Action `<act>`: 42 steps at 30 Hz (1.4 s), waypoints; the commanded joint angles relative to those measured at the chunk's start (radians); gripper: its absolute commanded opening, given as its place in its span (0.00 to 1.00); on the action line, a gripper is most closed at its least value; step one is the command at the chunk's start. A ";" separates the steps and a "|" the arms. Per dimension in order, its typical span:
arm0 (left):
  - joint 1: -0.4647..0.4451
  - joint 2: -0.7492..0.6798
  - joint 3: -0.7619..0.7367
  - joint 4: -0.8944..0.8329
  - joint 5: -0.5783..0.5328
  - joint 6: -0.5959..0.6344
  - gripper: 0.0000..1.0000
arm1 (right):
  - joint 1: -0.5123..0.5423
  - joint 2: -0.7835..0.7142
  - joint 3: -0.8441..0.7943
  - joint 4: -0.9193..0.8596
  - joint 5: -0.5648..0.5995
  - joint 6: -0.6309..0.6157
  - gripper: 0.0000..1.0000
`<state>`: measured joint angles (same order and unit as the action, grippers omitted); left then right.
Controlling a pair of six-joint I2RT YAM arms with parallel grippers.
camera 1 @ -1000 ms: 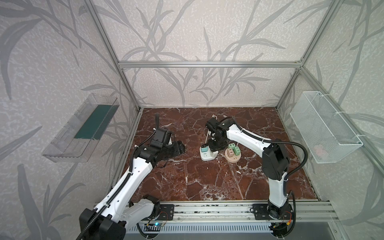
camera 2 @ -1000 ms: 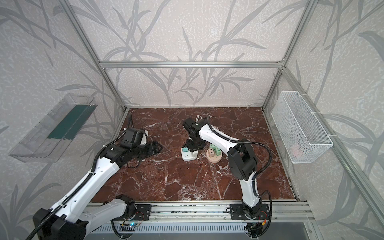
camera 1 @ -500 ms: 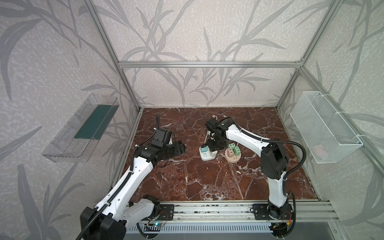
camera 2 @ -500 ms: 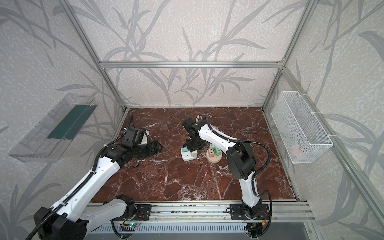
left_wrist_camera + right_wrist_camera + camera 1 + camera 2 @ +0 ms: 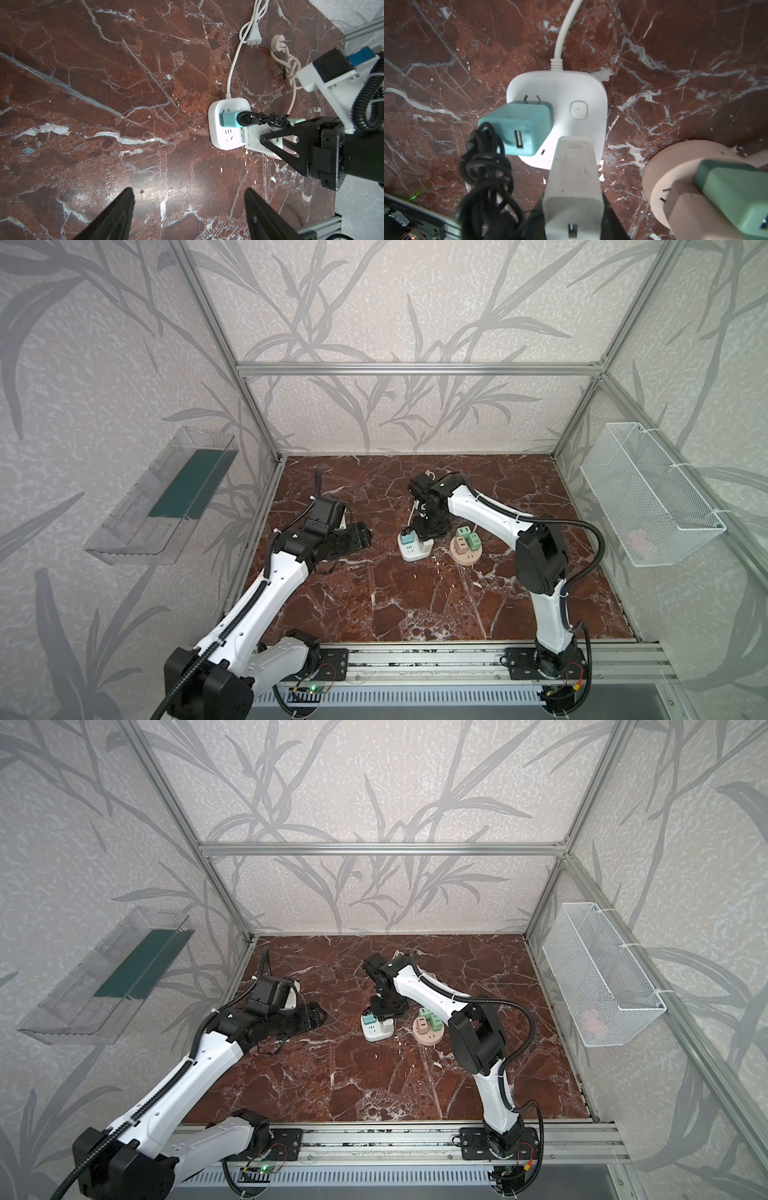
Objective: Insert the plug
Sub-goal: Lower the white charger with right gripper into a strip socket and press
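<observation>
The white square power strip (image 5: 417, 552) (image 5: 376, 1032) (image 5: 556, 97) lies mid-floor, with a teal charger (image 5: 517, 128) (image 5: 229, 122) plugged into it. My right gripper (image 5: 574, 199) (image 5: 430, 531) is shut on a white plug (image 5: 574, 172) (image 5: 254, 138). The plug's far end meets the strip's face beside the teal charger; how deep it sits is hidden. My left gripper (image 5: 189, 190) (image 5: 361, 537) hangs open over bare floor to the left of the strip, holding nothing.
A pink round socket (image 5: 466, 558) (image 5: 675, 166) with green plugs (image 5: 733, 193) sits right of the strip. A black cable bundle (image 5: 485, 176) hangs from the teal charger. Loose white (image 5: 254, 38) and pink (image 5: 278, 42) cord plugs lie behind. A wire basket (image 5: 648, 497) hangs on the right wall.
</observation>
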<state>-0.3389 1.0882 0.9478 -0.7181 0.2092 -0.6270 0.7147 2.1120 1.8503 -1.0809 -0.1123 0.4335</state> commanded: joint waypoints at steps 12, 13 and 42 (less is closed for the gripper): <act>0.000 0.017 -0.052 0.063 0.031 0.043 0.81 | 0.024 0.300 0.266 -0.231 0.044 -0.041 0.00; 0.000 0.019 -0.055 0.067 0.035 0.046 0.81 | 0.022 0.324 0.292 -0.251 0.039 -0.044 0.00; 0.001 0.021 -0.005 0.030 0.010 0.048 0.83 | 0.015 0.143 0.395 -0.250 0.043 0.014 0.54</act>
<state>-0.3389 1.1053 0.8982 -0.6575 0.2531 -0.5968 0.7315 2.4149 2.2723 -1.3773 -0.0834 0.4225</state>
